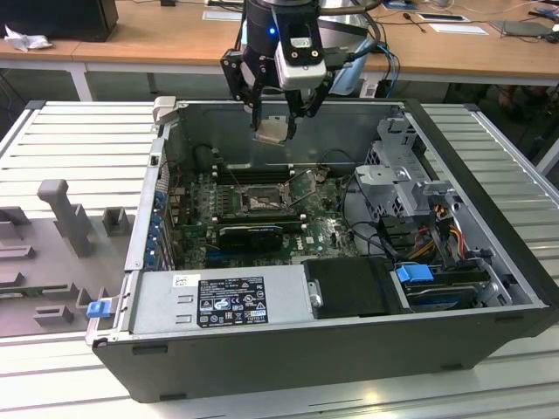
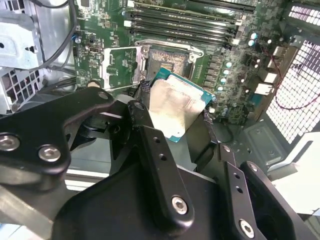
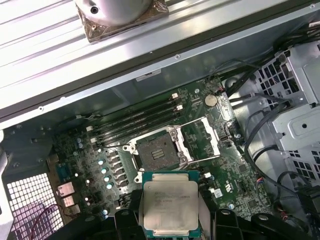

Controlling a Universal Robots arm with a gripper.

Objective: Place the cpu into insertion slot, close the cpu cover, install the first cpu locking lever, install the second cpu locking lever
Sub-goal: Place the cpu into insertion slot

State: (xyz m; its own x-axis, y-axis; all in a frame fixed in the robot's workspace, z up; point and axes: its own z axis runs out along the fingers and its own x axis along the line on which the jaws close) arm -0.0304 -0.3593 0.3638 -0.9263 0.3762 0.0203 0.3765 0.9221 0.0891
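End effector (image 1: 273, 131) is clamped on 1 cpu (image 3: 170, 205), held up above the open computer case (image 1: 306, 367). It's a flat square chip with a dull grey metal top and a green edge. 1 insertion slot (image 3: 157, 154) sits bare, dark frame around a brownish pin field. 1 cpu cover (image 3: 212, 139), a thin silver frame, stands open right beside it. 4 long black memory slots (image 3: 135, 120) run nearby.

Open PC case (image 1: 349, 367) w/ PSU (image 1: 218, 301), graphics card (image 1: 251, 234), RAM slots (image 3: 135, 121), on slatted table (image 1: 79, 131).
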